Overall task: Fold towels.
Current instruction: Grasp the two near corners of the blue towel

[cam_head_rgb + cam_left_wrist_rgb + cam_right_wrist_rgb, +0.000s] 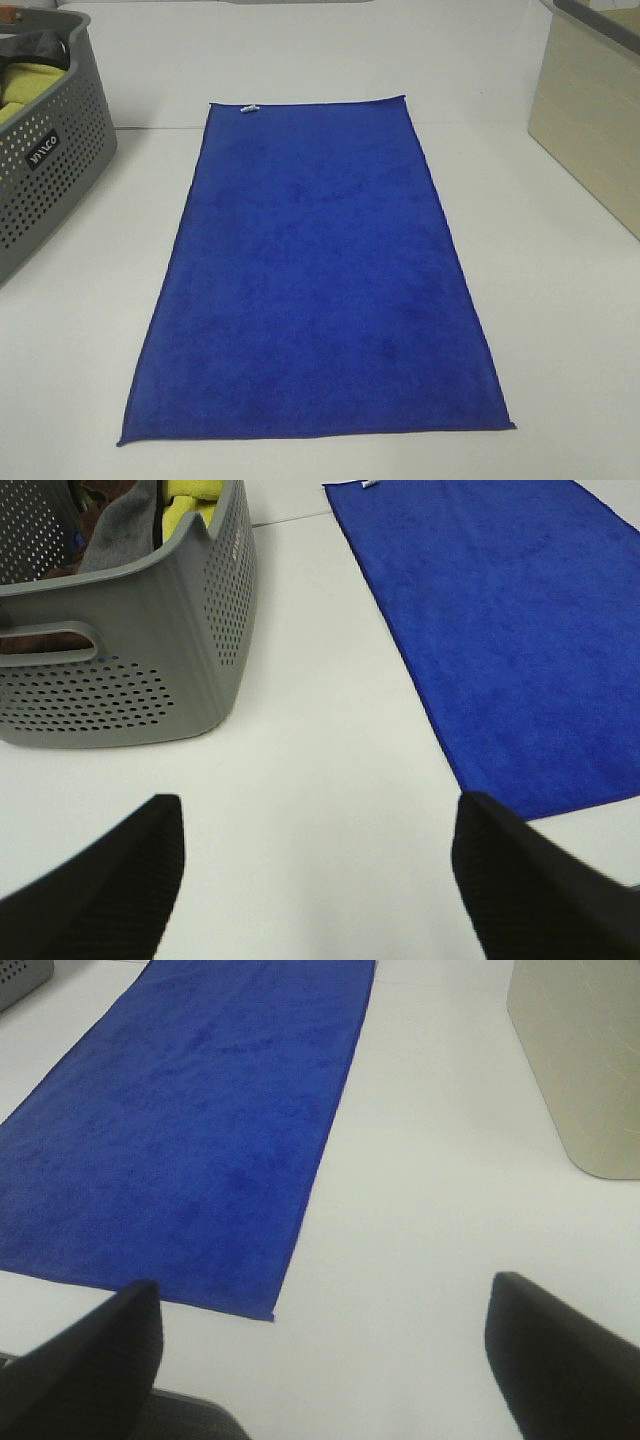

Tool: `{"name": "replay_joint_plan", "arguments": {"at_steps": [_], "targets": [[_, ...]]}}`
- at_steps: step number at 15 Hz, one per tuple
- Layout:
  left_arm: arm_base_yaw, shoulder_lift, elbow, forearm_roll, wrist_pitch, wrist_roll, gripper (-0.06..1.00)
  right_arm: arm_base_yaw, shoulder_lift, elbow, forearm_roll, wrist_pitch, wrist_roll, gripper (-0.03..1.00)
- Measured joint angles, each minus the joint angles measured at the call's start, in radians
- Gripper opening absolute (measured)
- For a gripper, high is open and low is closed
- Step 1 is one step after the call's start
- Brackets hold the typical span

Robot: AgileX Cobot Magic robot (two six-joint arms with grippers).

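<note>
A blue towel (320, 270) lies spread flat and lengthwise on the white table, with a small white tag (249, 107) at its far edge. It also shows in the left wrist view (510, 630) and the right wrist view (190, 1110). My left gripper (320, 885) is open and empty, above bare table near the towel's near left corner. My right gripper (325, 1360) is open and empty, above bare table near the towel's near right corner. Neither gripper shows in the high view.
A grey perforated basket (50, 170) stands at the left, holding yellow and dark cloths (150, 510). A beige bin (595, 110) stands at the right, also in the right wrist view (580, 1060). The table's front edge lies just below the towel.
</note>
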Motion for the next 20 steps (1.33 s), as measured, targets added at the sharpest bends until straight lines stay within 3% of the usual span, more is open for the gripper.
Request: {"name": "replay_joint_plan", "arguments": {"at_steps": [20], "targets": [[0.000, 0.000, 0.000, 0.000, 0.000, 0.000, 0.71, 0.000, 0.000, 0.000, 0.000, 0.000, 0.000, 0.82]]}}
